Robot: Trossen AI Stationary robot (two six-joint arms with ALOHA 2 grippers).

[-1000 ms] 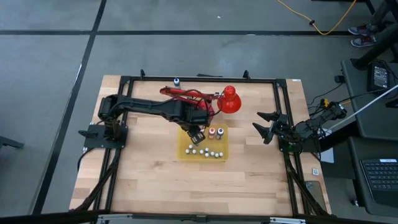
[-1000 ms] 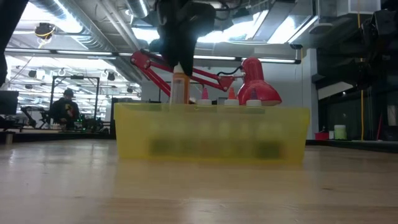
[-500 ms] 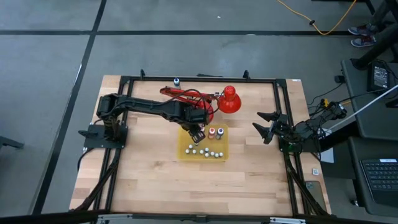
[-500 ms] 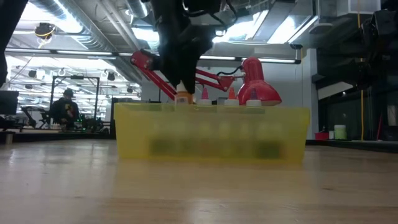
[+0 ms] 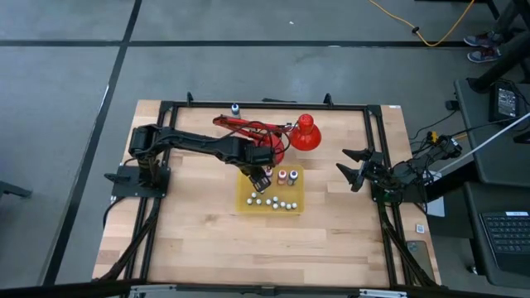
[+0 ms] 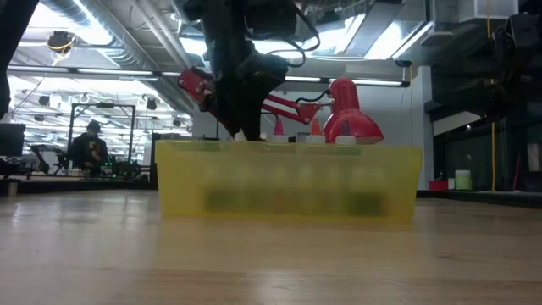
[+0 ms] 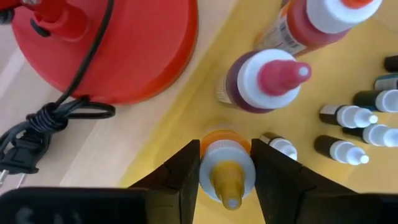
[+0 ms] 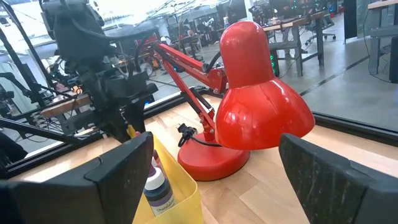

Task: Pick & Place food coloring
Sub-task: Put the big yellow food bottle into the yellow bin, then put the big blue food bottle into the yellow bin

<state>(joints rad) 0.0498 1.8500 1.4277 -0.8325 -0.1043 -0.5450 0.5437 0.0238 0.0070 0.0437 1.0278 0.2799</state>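
A yellow tray [image 5: 243, 202] at mid-table holds several tiny dark food coloring bottles [image 5: 276, 203] and three larger ones, pink [image 7: 267, 78], red and blue [image 7: 314, 22]. My left gripper [image 5: 262, 175] points down into the tray's far left corner, shut on an orange food coloring bottle [image 7: 226, 169] with a white cap and yellow nozzle. In the low view the tray wall [image 6: 288, 182] hides that bottle's body. My right gripper [image 5: 343, 161] waits open at the table's right edge, holding nothing. My left gripper pinches the orange bottle by its white cap [image 7: 208, 163], one finger [image 7: 183, 177] on each side. The fingers come from above, pointing steeply down. The bottle stands upright below them inside the tray. Whether its bottom rests on the tray floor, I cannot tell.
A red desk lamp [image 5: 305, 132] stands just beyond the tray, its round base [image 7: 118, 43] and black cord with plug [image 7: 37, 127] close to the tray's far left corner. A small blue-capped bottle [image 5: 235, 108] stands at the table's far edge.
My left gripper has gone down with the orange bottle, still shut on it. In the low view the bottle stood above the tray's rim a second ago and now has sunk behind the tray wall.
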